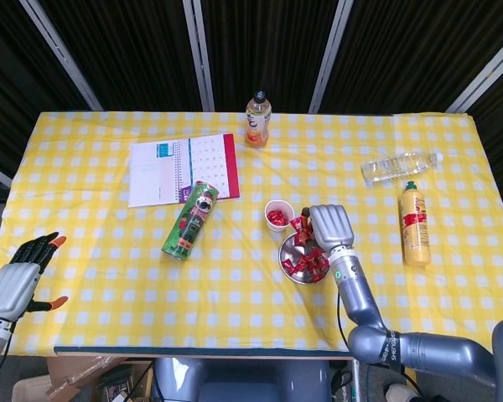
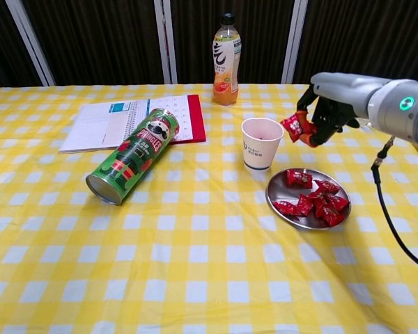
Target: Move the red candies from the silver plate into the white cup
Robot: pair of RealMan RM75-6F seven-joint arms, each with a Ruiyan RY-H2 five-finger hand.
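My right hand (image 2: 329,108) is up off the table, clamped on a red candy (image 2: 296,126) between its fingertips, just right of the white cup (image 2: 260,143) rim and a bit above it. Candy in hand: shiny crimson wrapper, crinkled, twisted ends, looks like one piece, maybe two bunched, I cannot tell. From the head view my right hand (image 1: 329,226) sits over the far edge of the silver plate (image 1: 287,253), candy (image 1: 299,224) poking out toward the cup (image 1: 278,213).

Plate is round, shallow, metallic, just right and in front of the cup, nearly touching it in the chest view. Pile of red candies (image 2: 312,200) is left in it, same glossy red wrappers, clustered mid to right side, bare metal showing on the near-left rim (image 2: 277,195). Cup is upright, white paper with small blue print, red pieces visible inside from above.

My left hand (image 1: 17,280) is down at the table's left near corner, over the cloth, fingers spread apart, holding nothing. Not seen in chest view.

Green chips can (image 2: 132,156) is lying on its side left of the cup, well apart.
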